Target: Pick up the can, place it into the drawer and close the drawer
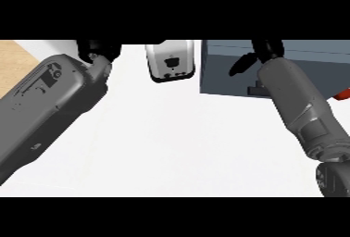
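Grey drawer unit (226, 69): one; hands: left hand (97, 47), right hand (256, 53).

The white counter (178, 148) carries a grey drawer box (222, 69) and a white appliance (171, 62) beside it.

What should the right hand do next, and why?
Probably draw back slightly from the grey drawer unit. The right hand sits at its top, fingers mostly cut off, no can visible; only a red object peeks past the forearm.
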Available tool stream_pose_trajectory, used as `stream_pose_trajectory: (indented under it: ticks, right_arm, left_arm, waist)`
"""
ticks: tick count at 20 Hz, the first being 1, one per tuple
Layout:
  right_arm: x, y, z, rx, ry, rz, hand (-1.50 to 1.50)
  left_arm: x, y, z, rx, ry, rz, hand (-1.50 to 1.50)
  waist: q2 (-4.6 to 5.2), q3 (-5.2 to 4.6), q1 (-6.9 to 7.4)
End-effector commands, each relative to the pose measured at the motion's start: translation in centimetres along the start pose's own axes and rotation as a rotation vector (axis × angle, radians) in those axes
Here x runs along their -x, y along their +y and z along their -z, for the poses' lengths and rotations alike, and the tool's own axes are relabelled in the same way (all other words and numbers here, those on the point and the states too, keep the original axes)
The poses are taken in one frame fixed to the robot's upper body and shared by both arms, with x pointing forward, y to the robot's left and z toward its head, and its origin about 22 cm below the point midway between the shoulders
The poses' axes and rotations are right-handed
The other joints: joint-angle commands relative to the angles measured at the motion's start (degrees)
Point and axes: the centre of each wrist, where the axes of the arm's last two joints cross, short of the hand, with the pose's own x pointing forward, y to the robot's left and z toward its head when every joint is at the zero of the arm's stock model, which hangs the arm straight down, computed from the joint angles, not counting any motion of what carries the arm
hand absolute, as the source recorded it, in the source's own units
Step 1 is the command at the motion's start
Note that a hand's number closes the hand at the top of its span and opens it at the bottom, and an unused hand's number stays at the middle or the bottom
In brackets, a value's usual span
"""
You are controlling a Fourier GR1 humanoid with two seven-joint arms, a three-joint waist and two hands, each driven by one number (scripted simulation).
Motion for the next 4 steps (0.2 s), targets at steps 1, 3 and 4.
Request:
stream_pose_trajectory:
  ticks: [1, 3, 4]
  right_arm:
    - [-2.4, -0.6, 1.4, 0.113, 0.007, 0.256, -1.50]
    - [-2.5, -0.2, 1.3, 0.109, 0.012, 0.275, -1.50]
    - [-2.1, -0.8, 1.4, 0.106, -0.003, 0.287, -1.50]
  left_arm:
    - [-0.3, 0.2, -0.3, 0.010, -0.007, 0.003, -1.50]
    - [0.3, 0.5, -0.5, -0.002, -0.015, 0.009, -1.50]
    - [-0.8, 0.8, 0.1, -0.017, 0.000, 0.013, -1.50]
  waist:
    - [0.30, -0.22, 1.81]
    - [0.20, -0.35, 1.69]
    - [0.04, -0.33, 0.81]
